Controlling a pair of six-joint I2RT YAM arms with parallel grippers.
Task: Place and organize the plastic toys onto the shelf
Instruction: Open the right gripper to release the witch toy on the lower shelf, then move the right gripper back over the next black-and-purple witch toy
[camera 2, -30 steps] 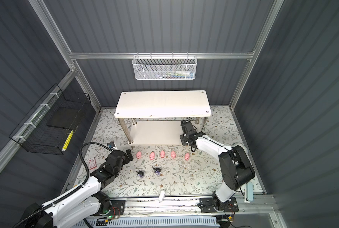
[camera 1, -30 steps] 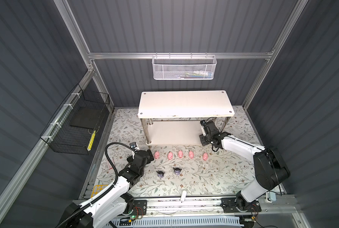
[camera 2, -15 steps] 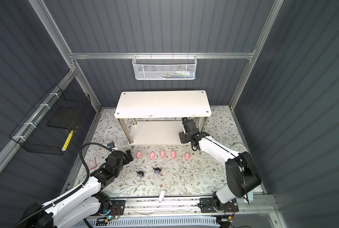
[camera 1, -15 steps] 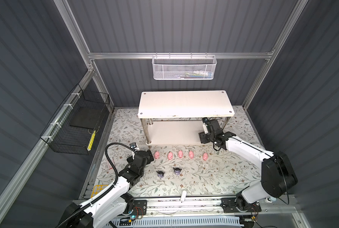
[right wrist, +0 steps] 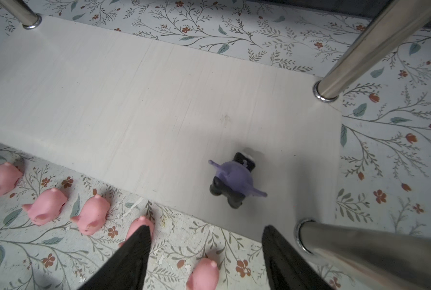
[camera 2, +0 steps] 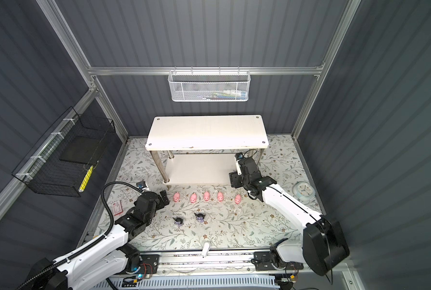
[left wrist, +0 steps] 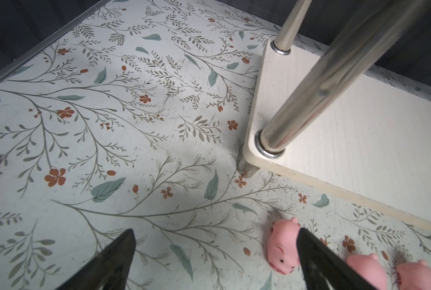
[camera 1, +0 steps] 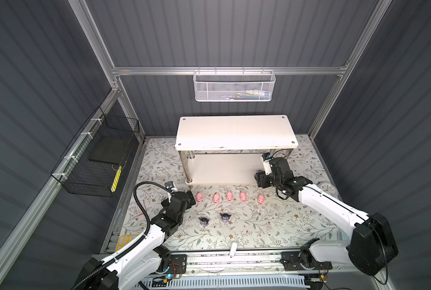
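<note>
The shelf [camera 1: 234, 133] is a white two-tier rack on chrome legs at the back of the floral mat. One purple figurine with black ears [right wrist: 233, 179] stands on its lower board [right wrist: 134, 100], near the right front leg. My right gripper [right wrist: 205, 231] is open just in front of that board's edge, apart from the figurine. Several pink pigs [camera 1: 229, 196] stand in a row on the mat before the shelf. Two more purple figurines [camera 1: 204, 221] [camera 1: 225, 218] stand nearer the front. My left gripper [left wrist: 215, 233] is open, one finger beside the leftmost pig [left wrist: 283, 247].
A white mesh basket [camera 1: 234, 86] hangs on the back wall and a black wire basket [camera 1: 96, 160] on the left wall. A pale-blue clock-like dish [camera 2: 303, 190] lies at the right, a small white cylinder [camera 1: 232, 249] at the front edge, a red card [camera 2: 117, 208] at the left.
My right gripper has opened wider and drawn back from under the shelf's top board toward the front, leaving the purple figurine on the lower board. The left arm has not moved.
</note>
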